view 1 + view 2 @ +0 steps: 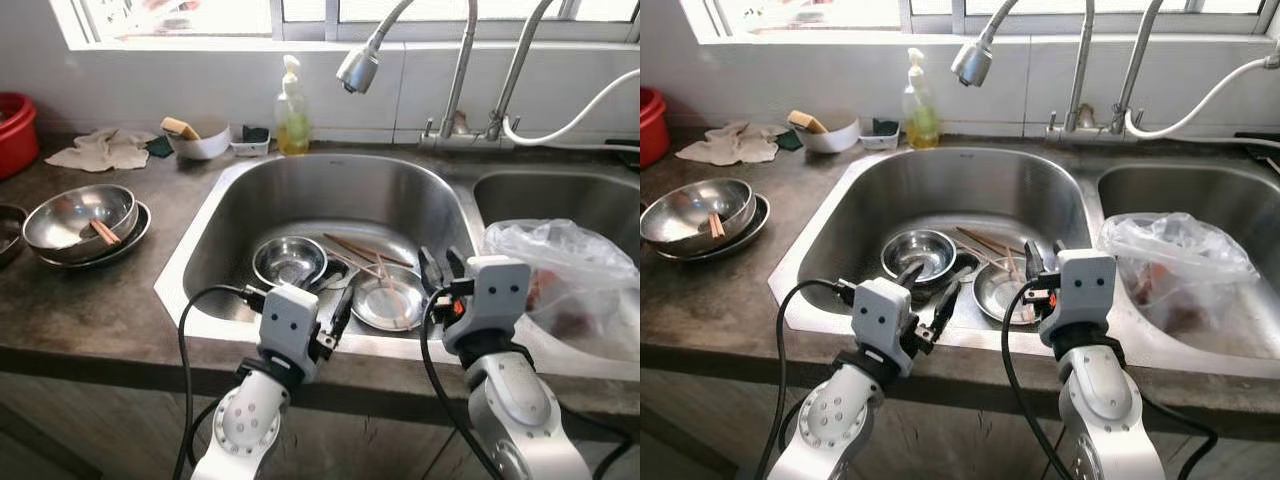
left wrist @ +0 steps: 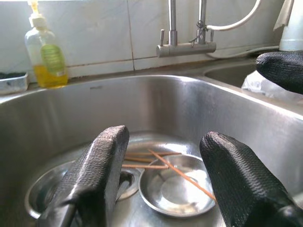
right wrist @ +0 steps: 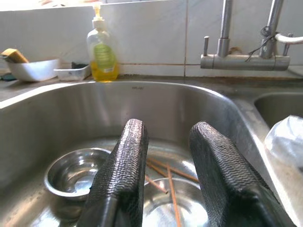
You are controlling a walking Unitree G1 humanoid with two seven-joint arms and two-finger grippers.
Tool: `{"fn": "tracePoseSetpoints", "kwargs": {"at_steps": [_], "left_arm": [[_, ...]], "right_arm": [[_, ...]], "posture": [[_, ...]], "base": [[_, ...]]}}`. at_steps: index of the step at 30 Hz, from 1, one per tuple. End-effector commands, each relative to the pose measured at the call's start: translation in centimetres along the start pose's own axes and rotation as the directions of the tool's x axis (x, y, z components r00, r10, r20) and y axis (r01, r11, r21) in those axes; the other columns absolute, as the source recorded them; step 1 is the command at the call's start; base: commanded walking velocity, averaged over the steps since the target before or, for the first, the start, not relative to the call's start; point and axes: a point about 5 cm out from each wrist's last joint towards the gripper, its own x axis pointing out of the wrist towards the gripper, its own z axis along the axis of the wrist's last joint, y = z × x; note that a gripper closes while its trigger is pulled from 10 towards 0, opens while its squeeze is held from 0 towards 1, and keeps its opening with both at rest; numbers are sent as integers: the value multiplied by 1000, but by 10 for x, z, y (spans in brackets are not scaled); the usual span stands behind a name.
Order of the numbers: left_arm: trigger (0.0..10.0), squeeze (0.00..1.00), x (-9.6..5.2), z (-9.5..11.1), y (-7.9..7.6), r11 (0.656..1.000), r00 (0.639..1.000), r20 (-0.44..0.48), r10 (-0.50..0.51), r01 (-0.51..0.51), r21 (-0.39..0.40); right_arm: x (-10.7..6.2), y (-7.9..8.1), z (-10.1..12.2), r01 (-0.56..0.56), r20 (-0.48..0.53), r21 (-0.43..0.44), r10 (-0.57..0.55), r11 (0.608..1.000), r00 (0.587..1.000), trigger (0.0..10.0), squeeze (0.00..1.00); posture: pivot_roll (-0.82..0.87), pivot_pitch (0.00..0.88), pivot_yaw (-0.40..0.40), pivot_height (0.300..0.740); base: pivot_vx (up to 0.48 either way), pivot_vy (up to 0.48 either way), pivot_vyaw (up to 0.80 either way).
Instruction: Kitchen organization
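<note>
Both claws — left claw (image 1: 338,313), right claw (image 1: 441,268) — hover open over the sink (image 1: 300,190) holding chopsticks (image 2: 182,174).

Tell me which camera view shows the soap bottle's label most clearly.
The right wrist view: the soap bottle faces it, with the green label and yellow liquid clear behind the sink. The left wrist view shows it near the frame's edge, pump cropped. Both eye views show it small, on the counter below the window.

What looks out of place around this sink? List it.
A clear plastic bag with something inside sits slumped in the right basin, not a bin. Loose chopsticks lie scattered across the small plate in the left basin. A crumpled cloth lies on the counter.
</note>
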Motion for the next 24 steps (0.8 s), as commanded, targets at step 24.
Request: {"fn": "tracePoseSetpoints", "kwargs": {"at_steps": [24], "left_arm": [[10000, 0, -2, 1, -1, 1000, 1000, 1, -1, 1, 9]], "right_arm": [[-1, 4, -2, -1, -17, -13, 1, 1000, 1000, 10000, 0]], "posture": [[68, 49, 12, 740]], "base": [[-273, 0, 0]]}}
